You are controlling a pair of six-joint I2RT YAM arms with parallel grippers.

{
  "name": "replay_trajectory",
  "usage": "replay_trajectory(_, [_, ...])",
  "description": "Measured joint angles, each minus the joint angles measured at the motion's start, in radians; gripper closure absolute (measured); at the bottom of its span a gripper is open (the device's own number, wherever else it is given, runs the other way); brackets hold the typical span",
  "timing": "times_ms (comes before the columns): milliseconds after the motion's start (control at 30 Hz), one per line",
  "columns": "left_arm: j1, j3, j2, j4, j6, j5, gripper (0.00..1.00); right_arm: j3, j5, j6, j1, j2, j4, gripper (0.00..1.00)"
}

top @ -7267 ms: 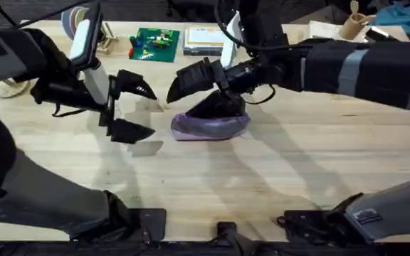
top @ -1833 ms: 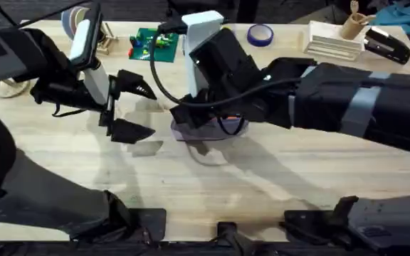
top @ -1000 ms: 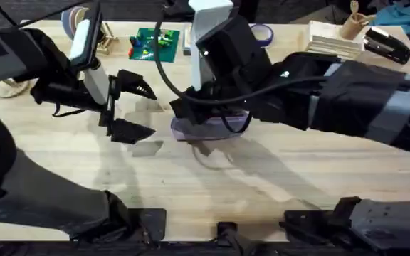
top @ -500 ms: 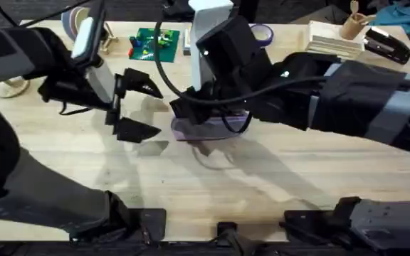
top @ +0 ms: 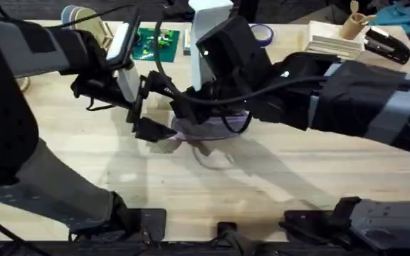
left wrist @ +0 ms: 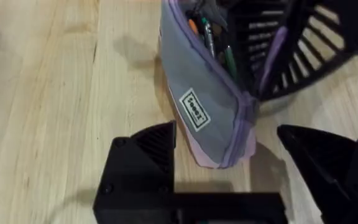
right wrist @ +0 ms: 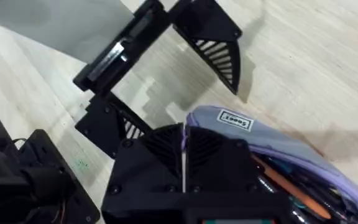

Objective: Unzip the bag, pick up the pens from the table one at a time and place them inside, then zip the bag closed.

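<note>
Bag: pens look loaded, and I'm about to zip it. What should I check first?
1. Pens inside the bag: ok.
2. Bag mouth ready to close: ok, it is open, with the pens below the rim.
3. Left jaws open and lined up on the bag's end: ok.
4. Right jaws shut on the bag's purple edge: ok.
5. Right jaws on the zipper pull itself: cannot tell.
6. No pens left on the table: cannot tell, the arms cover part of it.

On the table [top: 276,185], the bag [top: 216,128] lies near centre under the right gripper [top: 184,108], whose fingers cannot be made out, while the left gripper [top: 159,107] at its nine o'clock has its jaws spread.
</note>
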Motion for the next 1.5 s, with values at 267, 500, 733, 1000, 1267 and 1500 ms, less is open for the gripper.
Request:
replay_trajectory(267, [-0.072, 0.0, 0.0, 0.059, -0.108, 0.003, 0.088, 0.0, 0.0, 0.0, 0.0, 0.0, 0.0, 0.971])
replay_trajectory(500, [-0.096, 0.0, 0.0, 0.069, -0.145, 0.003, 0.947, 0.0, 0.004, 0.0, 0.0, 0.0, 0.0, 0.971])
replay_trajectory(733, [-0.096, 0.0, 0.0, 0.07, -0.156, 0.003, 0.956, 0.0, 0.007, 0.0, -0.003, 0.0, 0.001, 0.971])
replay_trajectory(1000, [-0.096, 0.0, 0.0, 0.07, -0.156, 0.003, 0.956, 0.0, 0.002, 0.0, -0.05, 0.0, -0.002, 0.971])
replay_trajectory(1267, [-0.096, 0.0, 0.0, 0.073, -0.156, 0.007, 0.957, 0.0, -0.073, -0.003, -0.141, 0.0, -0.047, 0.971])
replay_trajectory(1500, [-0.097, 0.0, 0.0, 0.074, -0.156, 0.006, 0.958, 0.0, -0.148, -0.046, -0.257, -0.002, -0.172, 0.971])
